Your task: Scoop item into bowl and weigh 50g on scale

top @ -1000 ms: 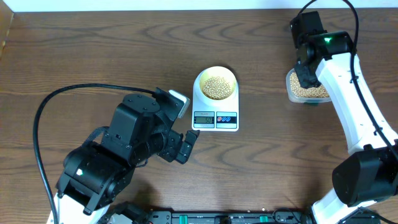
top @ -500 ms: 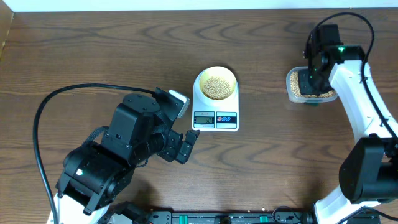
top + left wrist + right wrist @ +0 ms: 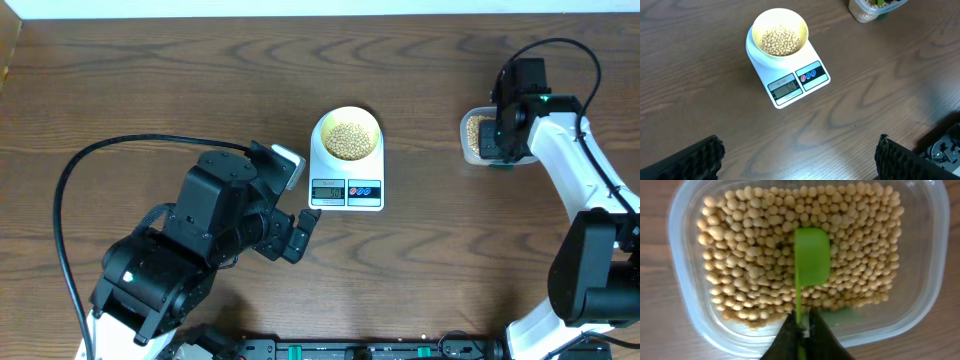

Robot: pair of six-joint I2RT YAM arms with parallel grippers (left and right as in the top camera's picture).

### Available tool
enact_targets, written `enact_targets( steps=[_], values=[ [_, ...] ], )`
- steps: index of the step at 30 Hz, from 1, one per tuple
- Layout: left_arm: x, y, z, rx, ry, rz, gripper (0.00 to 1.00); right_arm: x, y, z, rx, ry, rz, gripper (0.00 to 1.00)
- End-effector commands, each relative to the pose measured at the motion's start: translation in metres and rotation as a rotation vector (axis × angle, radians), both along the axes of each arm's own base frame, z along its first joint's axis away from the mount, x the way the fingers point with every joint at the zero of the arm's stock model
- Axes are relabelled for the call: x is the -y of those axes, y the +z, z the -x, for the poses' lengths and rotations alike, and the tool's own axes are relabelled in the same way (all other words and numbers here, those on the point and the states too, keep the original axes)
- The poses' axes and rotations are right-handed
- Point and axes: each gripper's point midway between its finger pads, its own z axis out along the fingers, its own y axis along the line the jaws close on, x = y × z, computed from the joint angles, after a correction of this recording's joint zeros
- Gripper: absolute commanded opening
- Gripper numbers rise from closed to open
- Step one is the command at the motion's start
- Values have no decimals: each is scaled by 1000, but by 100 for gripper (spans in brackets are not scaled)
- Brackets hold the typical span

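A pale yellow bowl [image 3: 347, 135] holding tan beans [image 3: 781, 41] stands on the white scale [image 3: 346, 190]; its display [image 3: 786, 89] reads about 50. More beans [image 3: 765, 255] fill a clear plastic container [image 3: 468, 140] at the right. My right gripper [image 3: 801, 330] is shut on the handle of a green scoop [image 3: 811, 255] whose head rests on the beans in that container. My left gripper [image 3: 797, 160] is open and empty above bare table, short of the scale.
The clear container's rim [image 3: 680, 280] surrounds the scoop. The left arm's black body and cable [image 3: 200, 230] take up the table's front left. Brown wooden table [image 3: 450, 250] all around.
My right gripper has moved down over the clear container, bringing the scoop onto the beans there. The left arm, bowl and scale have not moved.
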Motion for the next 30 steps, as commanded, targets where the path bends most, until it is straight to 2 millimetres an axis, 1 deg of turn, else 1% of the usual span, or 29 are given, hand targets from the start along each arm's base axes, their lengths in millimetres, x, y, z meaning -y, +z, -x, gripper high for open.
enact_targets(
  steps=[1, 2, 3, 4, 5, 6, 7, 8, 9, 10, 12, 13, 14, 16, 17, 19, 20, 21, 22, 23, 26, 27, 30],
  values=[
    [-2, 2, -2, 16, 2, -13, 99, 5, 9, -1, 24, -32, -6, 40],
    [-2, 2, -2, 16, 2, -12, 99, 2, 16, -3, 43, -26, -15, 54],
    [-2, 2, -2, 16, 2, -13, 99, 0, 30, -7, 82, -20, -22, 66],
    [-2, 2, -2, 16, 2, -12, 99, -1, 50, -10, 132, -14, -25, 99],
    [-2, 2, -2, 16, 2, -12, 99, -1, 60, -10, 158, -12, -25, 99],
    [-2, 2, -2, 16, 2, -12, 99, -2, 86, -9, 218, 0, -26, 99],
    [-2, 2, -2, 16, 2, -13, 99, -4, 96, -8, 241, 9, -32, 99],
    [-2, 2, -2, 16, 2, -13, 99, -10, 123, -3, 303, 52, -54, 99],
    [-2, 2, -2, 16, 2, -12, 99, -15, 139, 2, 342, 81, -73, 99],
    [-2, 2, -2, 16, 2, -12, 99, -22, 162, 12, 399, 114, -101, 99],
    [-2, 2, -2, 16, 2, -12, 99, -24, 196, 38, 474, 124, -108, 99],
    [-2, 2, -2, 16, 2, -13, 99, -23, 206, 50, 492, 122, -104, 99],
    [-2, 2, -2, 16, 2, -13, 99, -19, 219, 67, 516, 112, -96, 99],
    [-2, 2, -2, 16, 2, -12, 99, -13, 236, 105, 550, 91, -78, 99],
    [-2, 2, -2, 16, 2, -12, 99, -12, 240, 119, 565, 86, -67, 99],
    [-2, 2, -2, 16, 2, -13, 98, -11, 250, 156, 635, 83, -51, 99],
    [-2, 2, -2, 16, 2, -12, 99, -12, 253, 170, 676, 86, -49, 99],
    [-2, 2, -2, 16, 2, -12, 99, -12, 257, 179, 720, 86, -44, 99],
    [-2, 2, -2, 16, 2, -12, 99, -9, 262, 191, 800, 78, -24, 99],
    [-2, 2, -2, 16, 2, -13, 99, -6, 262, 200, 865, 68, -7, 99],
    [-2, 2, -2, 16, 2, -12, 99, 8, 252, 218, 999, 9, 66, 99],
    [-2, 2, -2, 16, 2, -12, 99, 15, 238, 227, 1060, -32, 94, 99],
    [-2, 2, -2, 16, 2, -12, 99, 16, 230, 227, 1211, -46, 96, 99]
  ],
)
